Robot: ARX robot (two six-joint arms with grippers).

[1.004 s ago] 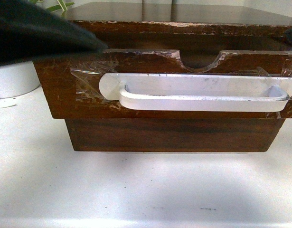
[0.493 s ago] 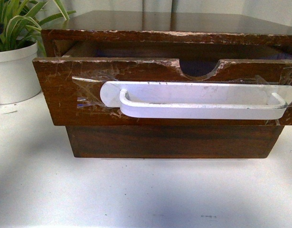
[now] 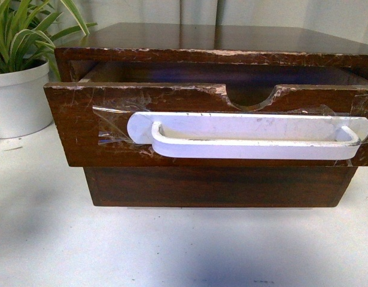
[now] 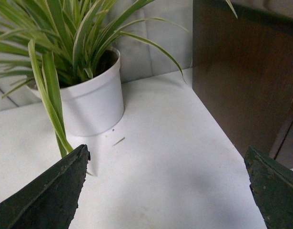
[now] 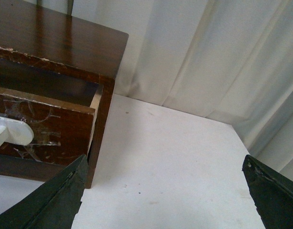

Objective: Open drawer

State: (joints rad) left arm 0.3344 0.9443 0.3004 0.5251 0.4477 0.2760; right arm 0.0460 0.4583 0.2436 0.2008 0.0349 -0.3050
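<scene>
The drawer (image 3: 76,131) is dark brown wood with chipped edges, a semicircular notch and a long white handle (image 3: 249,136) taped on. It stands pulled partly out of the dark wooden cabinet (image 3: 213,36) in the front view. Its end also shows in the right wrist view (image 5: 46,129). Neither arm shows in the front view. My left gripper (image 4: 167,160) is open over bare table beside the cabinet's side (image 4: 241,76). My right gripper (image 5: 165,164) is open over bare table to the right of the cabinet (image 5: 60,43). Both hold nothing.
A plain-fronted lower drawer (image 3: 219,186) sits under the pulled one. A white pot with a striped green plant (image 3: 16,95) stands left of the cabinet, also in the left wrist view (image 4: 91,102). White curtains (image 5: 208,57) hang behind the white table (image 3: 172,251).
A dark arm that covered the upper left of the front view earlier has left it, uncovering the plant. The drawer sits a little lower in the view.
</scene>
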